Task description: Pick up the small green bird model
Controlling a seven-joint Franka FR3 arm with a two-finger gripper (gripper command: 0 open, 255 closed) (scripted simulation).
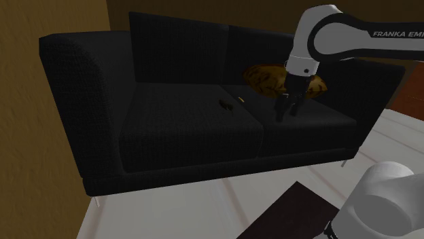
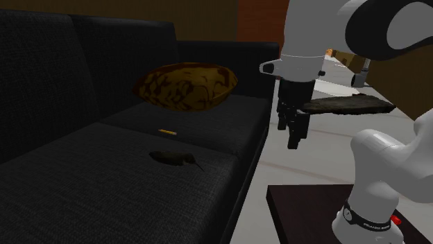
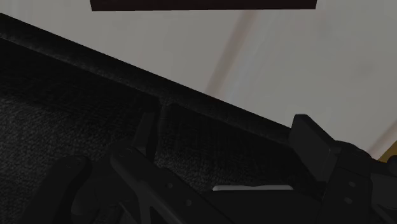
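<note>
Wrist view: the two black fingers (image 3: 315,146) stand wide apart with nothing between them. Below them is the dark woven seat of the sofa (image 3: 76,127). The seat's front edge runs slantwise just past the fingertips, with the pale floor (image 3: 191,51) beyond it.

In the shoulder view the fingers (image 1: 280,113) point down from the white arm (image 1: 340,30) and hang above the seat cushion on that view's right. They are nearer the seat's front edge than its back and touch nothing. The second exterior view puts the fingers (image 2: 295,135) at about the front edge of the sofa (image 2: 62,187), raised clear of the cushion.

Behind the fingers, against the backrest, a brown mottled pillow (image 1: 266,77) rests on the same seat cushion, at its back edge. It bulges forward over the seat in the second exterior view (image 2: 186,84).

The bird model (image 1: 225,103), small and dark olive green, lies on the other seat cushion, just beside the seam between the two cushions and toward the back of the seat. It is well apart from the fingers. In the second exterior view the bird model (image 2: 173,159) lies flat, with its thin beak pointing toward the seat's front edge. A small yellow strip (image 2: 166,131) lies near it, on the pillow's side of the seam (image 1: 241,100).

The arm's base stands on the dark stand (image 2: 305,208), in front of the sofa.
</note>
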